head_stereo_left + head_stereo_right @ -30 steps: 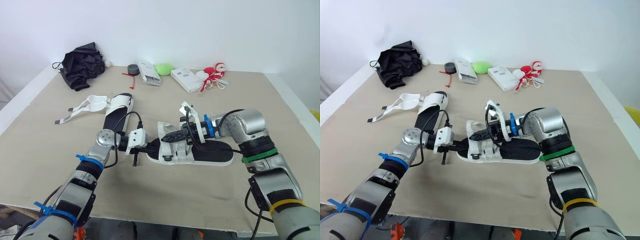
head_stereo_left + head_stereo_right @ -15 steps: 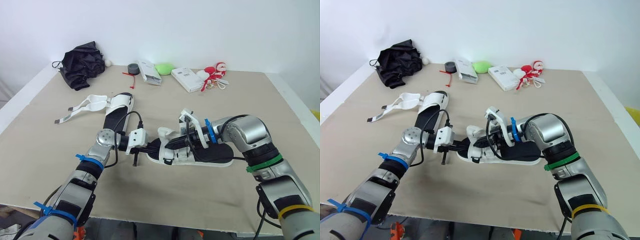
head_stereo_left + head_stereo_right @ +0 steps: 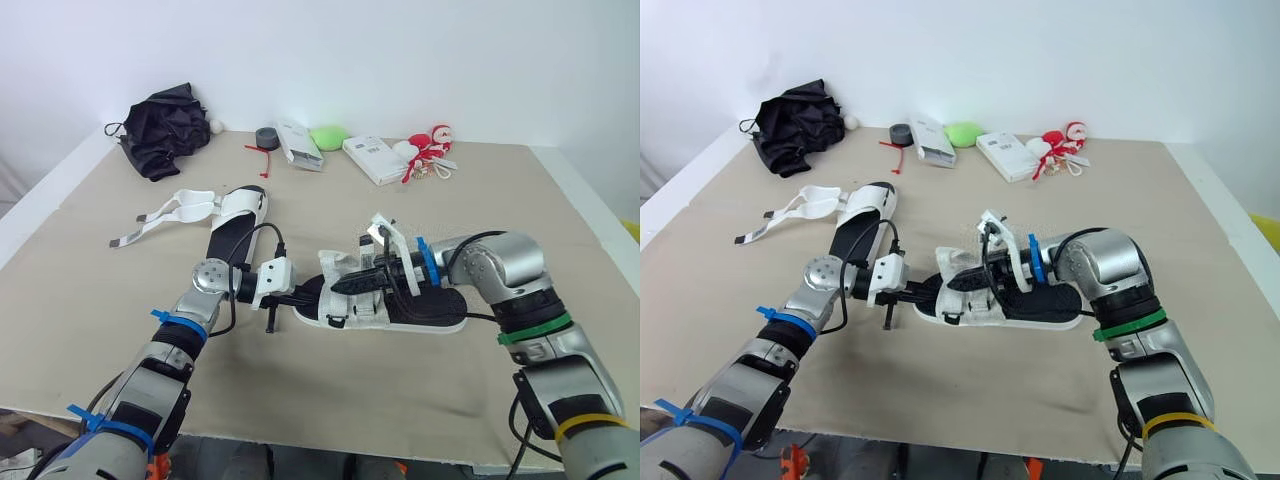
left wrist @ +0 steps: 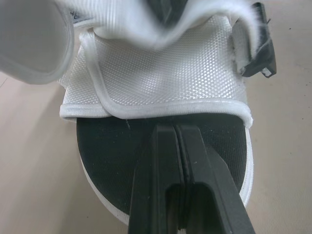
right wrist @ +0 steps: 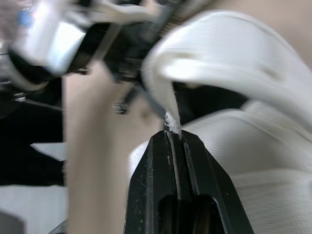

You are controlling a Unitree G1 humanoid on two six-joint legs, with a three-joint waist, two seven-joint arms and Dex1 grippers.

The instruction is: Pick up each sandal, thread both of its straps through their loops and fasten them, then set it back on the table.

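Toward the table's [image 3: 90, 330] left edge, the far sandal [image 3: 236, 215] lies unstrapped, untouched. Mid-table, the left pincer [image 3: 298, 297] clamps the toe of the near sandal [image 3: 425, 312]. The right pincer [image 3: 338, 287] pinches a strap [image 5: 219, 58], seemingly not yet fastened.

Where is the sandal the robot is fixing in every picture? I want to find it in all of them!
Left eye view: the sandal lies flat, mid-picture.
Right eye view: mid-picture again, a little further left.
Left wrist view: close up, just beyond the shut left hand.
Right wrist view: close up, its white strap pinched by the right hand.
Shared landmark: that white strap.
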